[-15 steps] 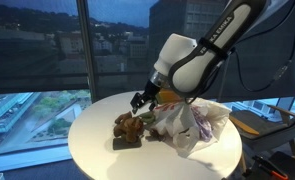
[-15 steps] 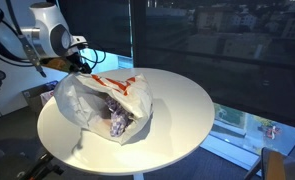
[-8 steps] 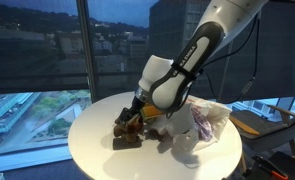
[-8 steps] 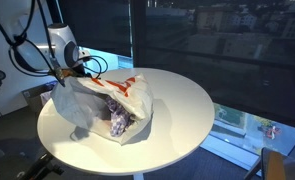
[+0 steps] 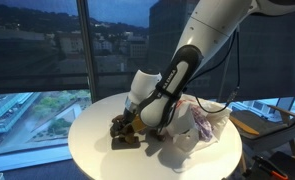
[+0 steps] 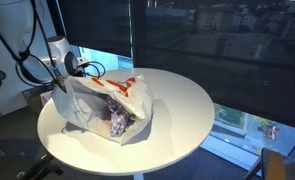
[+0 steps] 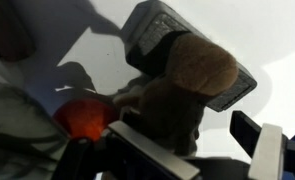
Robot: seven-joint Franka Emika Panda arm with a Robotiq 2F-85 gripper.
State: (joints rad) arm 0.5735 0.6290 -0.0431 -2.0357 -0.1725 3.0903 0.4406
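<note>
The gripper [image 5: 128, 117] is hanging low over a brown plush toy [image 5: 120, 127], with its jaws standing wide open and gripping nothing. The toy is sitting on a dark flat block [image 5: 125, 143] on the round white table [image 5: 92, 155], just beside a white plastic bag [image 5: 192, 138].

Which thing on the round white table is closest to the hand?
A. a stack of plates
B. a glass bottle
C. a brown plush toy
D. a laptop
C: the open hand is right at the brown plush toy, beside the white plastic bag.
</note>
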